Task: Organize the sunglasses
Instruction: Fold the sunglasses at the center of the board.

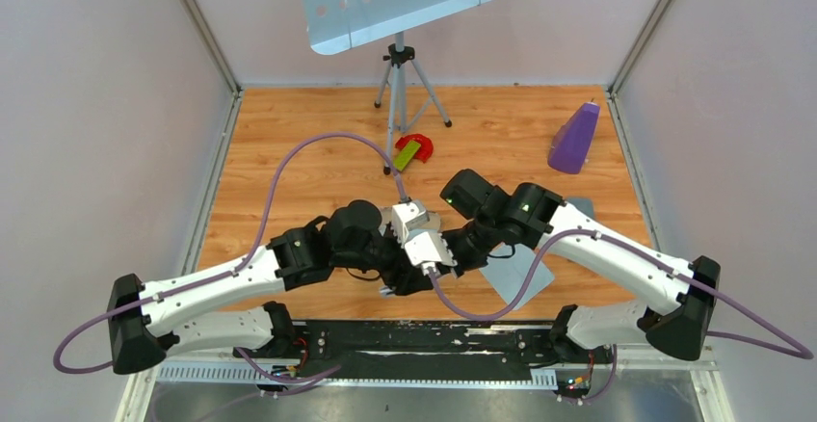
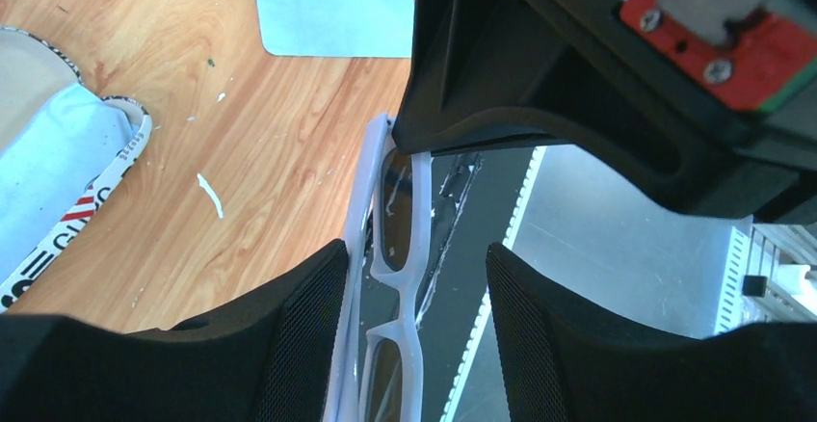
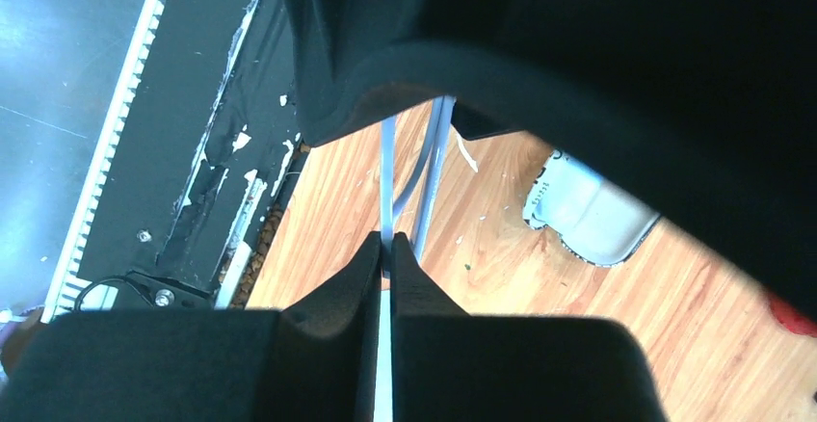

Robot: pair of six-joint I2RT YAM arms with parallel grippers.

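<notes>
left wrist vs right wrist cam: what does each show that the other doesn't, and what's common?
Left wrist only: the front frame and lenses of the sunglasses, standing between the open fingers of the left gripper; a flat blue cloth beyond. Right wrist only: the right gripper pinched shut on a thin pale arm of the glasses. Both: the sunglasses, the wood table, the blue-lined case.
</notes>
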